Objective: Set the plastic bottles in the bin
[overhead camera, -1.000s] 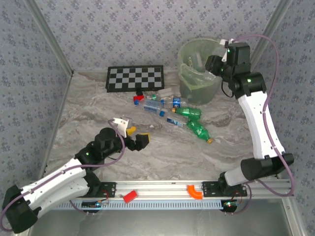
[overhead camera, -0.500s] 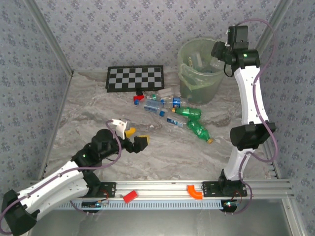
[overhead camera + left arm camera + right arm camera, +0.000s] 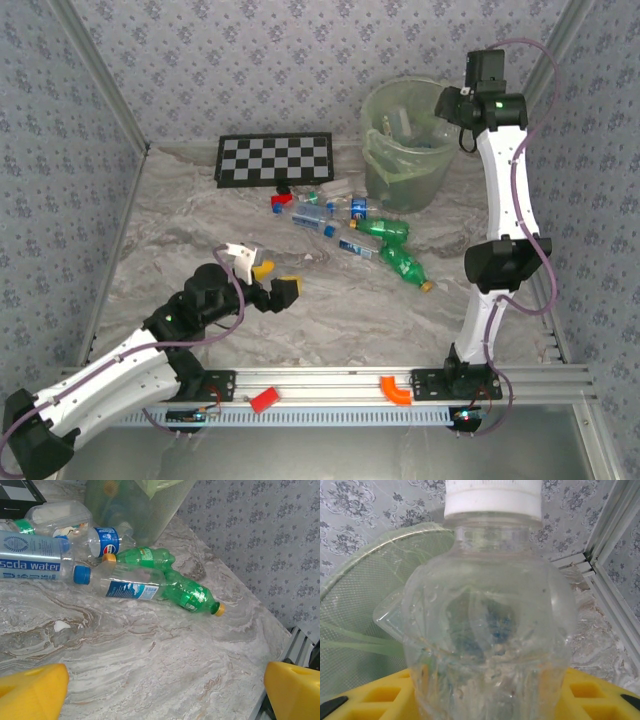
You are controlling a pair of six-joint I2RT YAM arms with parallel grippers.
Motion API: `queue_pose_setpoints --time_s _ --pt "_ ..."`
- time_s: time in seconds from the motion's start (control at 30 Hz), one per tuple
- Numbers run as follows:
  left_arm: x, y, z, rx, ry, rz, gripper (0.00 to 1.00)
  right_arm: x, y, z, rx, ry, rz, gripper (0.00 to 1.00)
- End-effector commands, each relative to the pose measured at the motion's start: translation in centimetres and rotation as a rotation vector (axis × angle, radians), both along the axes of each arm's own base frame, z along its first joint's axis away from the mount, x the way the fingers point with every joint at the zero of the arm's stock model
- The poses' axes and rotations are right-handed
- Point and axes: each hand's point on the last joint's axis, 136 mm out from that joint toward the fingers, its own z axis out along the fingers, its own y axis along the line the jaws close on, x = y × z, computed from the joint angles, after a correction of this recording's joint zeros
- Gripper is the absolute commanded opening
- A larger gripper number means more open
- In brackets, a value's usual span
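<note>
Right gripper point(image 3: 487, 700): clamped on clear white-capped bottle point(image 3: 490, 615), at rim of bin point(image 3: 398, 185), far right corner of table point(image 3: 330, 320). Left gripper point(image 3: 160, 690): wide open, empty. Loose bottles point(image 3: 145, 580): mid-table. Risk: early release drops bottle outside rim.

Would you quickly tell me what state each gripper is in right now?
Left gripper: open, holding nothing.
Right gripper: closed on a clear white-capped bottle.
</note>
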Motion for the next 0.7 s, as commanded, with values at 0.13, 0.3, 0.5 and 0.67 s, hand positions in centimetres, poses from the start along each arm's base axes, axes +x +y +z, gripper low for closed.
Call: queue_pose_setpoints --time_s 0.13,0.3,0.5,0.67 --pt "-0.2 -0.4 2.2 -0.032 -0.041 -0.021 1.0 0.0 -0.3 0.6 -0.04 -0.005 0.009 0.66" --pt "-0.2 -0.3 2.3 -0.035 -0.04 -0.017 1.0 -0.4 -0.4 1.0 -0.068 -0.003 -0.008 1.0" --pt "-0.1 -0.4 2.2 -0.036 -0.033 -0.017 1.0 -0.8 -0.1 1.1 -0.078 -0.002 -0.003 1.0" --pt "-0.2 -0.4 2.0 -0.036 -0.029 -0.017 1.0 -1.0 0.5 1.2 -0.085 -0.006 0.008 1.0"
